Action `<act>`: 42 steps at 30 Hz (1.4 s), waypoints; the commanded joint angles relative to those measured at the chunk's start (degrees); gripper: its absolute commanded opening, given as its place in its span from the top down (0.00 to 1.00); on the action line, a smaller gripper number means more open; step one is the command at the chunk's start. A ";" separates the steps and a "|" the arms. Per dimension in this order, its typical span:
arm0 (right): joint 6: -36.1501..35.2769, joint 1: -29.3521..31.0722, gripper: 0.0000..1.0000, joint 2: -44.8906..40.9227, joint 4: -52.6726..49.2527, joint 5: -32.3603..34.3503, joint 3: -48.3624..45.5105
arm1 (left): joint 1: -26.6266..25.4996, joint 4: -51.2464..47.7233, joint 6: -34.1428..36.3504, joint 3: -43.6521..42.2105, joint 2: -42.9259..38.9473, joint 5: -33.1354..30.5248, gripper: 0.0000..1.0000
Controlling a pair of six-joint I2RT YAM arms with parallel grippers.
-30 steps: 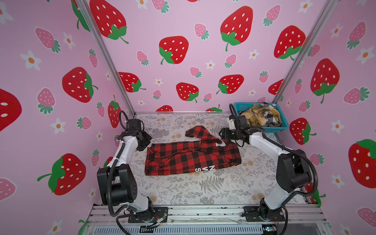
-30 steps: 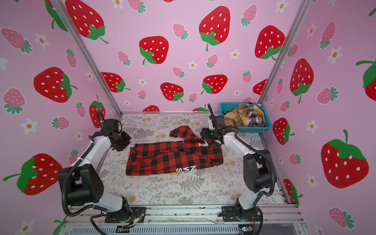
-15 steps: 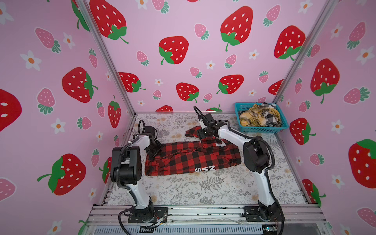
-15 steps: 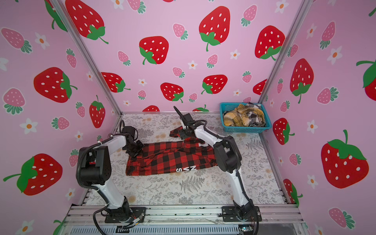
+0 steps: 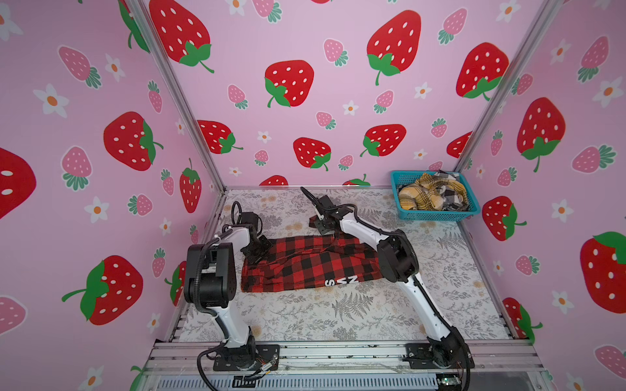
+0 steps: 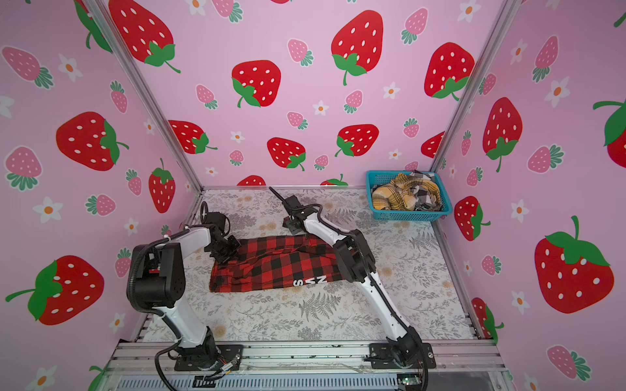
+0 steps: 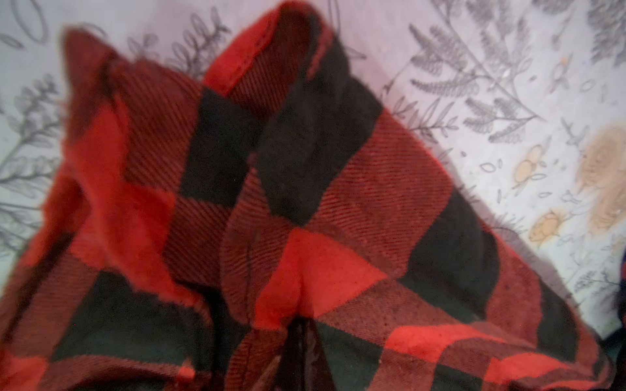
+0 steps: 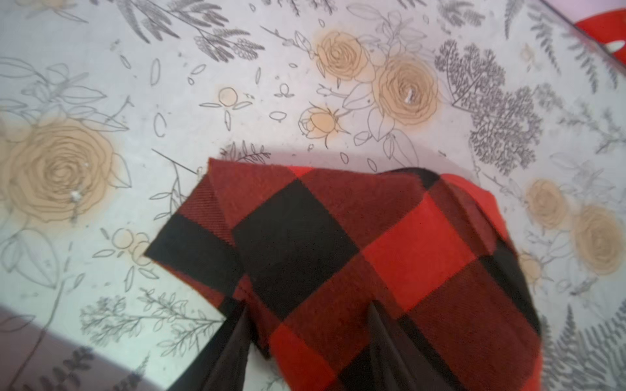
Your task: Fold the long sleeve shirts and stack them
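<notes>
A red-and-black check long sleeve shirt (image 5: 305,267) (image 6: 277,267) lies crumpled across the middle of the table, white letters (image 5: 340,281) at its near edge. My left gripper (image 5: 257,252) (image 6: 223,252) sits on the shirt's far left corner. In the left wrist view it (image 7: 301,338) is shut, pinching a fold of the cloth (image 7: 305,169). My right gripper (image 5: 320,226) (image 6: 293,226) is at the sleeve end on the far side. In the right wrist view its fingers (image 8: 237,321) stand apart with the sleeve cloth (image 8: 321,237) between them.
A blue basket (image 5: 437,214) (image 6: 410,214) stands in the far right corner, holding yellow and black-and-white plaid garments (image 5: 426,194). Pink strawberry walls close the table on three sides. A metal rail (image 5: 338,352) runs along the front.
Both arms swung in from the sides to the shirt. The left gripper reached the far left corner. The right gripper came over from beside the basket to the sleeve, and its jaws have narrowed.
</notes>
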 commanded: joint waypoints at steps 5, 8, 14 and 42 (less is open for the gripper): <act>0.97 -0.91 0.92 -2.32 -2.24 -0.80 2.60 | -0.30 -1.13 1.73 -0.83 -0.35 -3.27 1.00; 1.18 -0.95 1.00 -7.41 -1.78 -2.17 2.10 | -0.65 -1.23 1.96 -0.56 -1.47 -3.72 1.00; 3.29 -0.87 1.00 -20.10 1.37 -4.13 -6.93 | -1.20 -0.55 0.68 -0.54 -5.79 -1.91 0.97; 24.01 1.14 0.49 -46.74 31.46 -25.39 -61.69 | -16.46 29.19 -25.00 -10.51 -17.23 18.54 0.24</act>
